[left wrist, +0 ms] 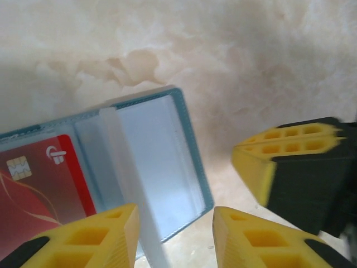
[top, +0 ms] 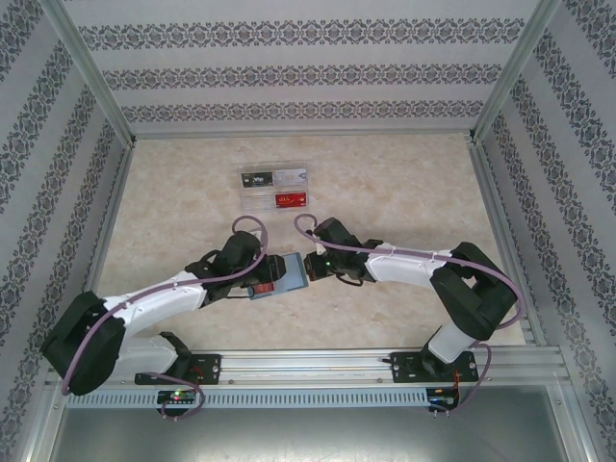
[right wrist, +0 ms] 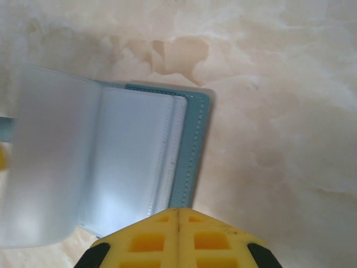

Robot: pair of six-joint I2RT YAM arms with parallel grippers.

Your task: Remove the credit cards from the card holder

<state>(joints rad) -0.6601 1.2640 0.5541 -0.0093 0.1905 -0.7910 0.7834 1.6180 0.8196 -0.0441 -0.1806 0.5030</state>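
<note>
- The left gripper has its jaws spread, and a clear sleeve leaf of the card holder stands up between them, against the left-hand finger.
- The right gripper has its jaws pressed together on nothing. In the left wrist view it sits just off the holder's right edge, apart from it.
- The holder lies open and flat on the table between the two grippers, near the arms' side of the table. Its teal cover faces down and its pale sleeves face up.
- A red card with a chip sits in the holder's left sleeve. The right sleeve looks blank.
- Further back at mid-table is a clear tray, well apart from the holder. It holds a black card and a silver card in its far row and a red one in its near row.
- The tabletop is cream, marbled stone-look.
- Patterned grey-and-white wallpaper walls enclose it, with metal frame posts at the corners.
</note>
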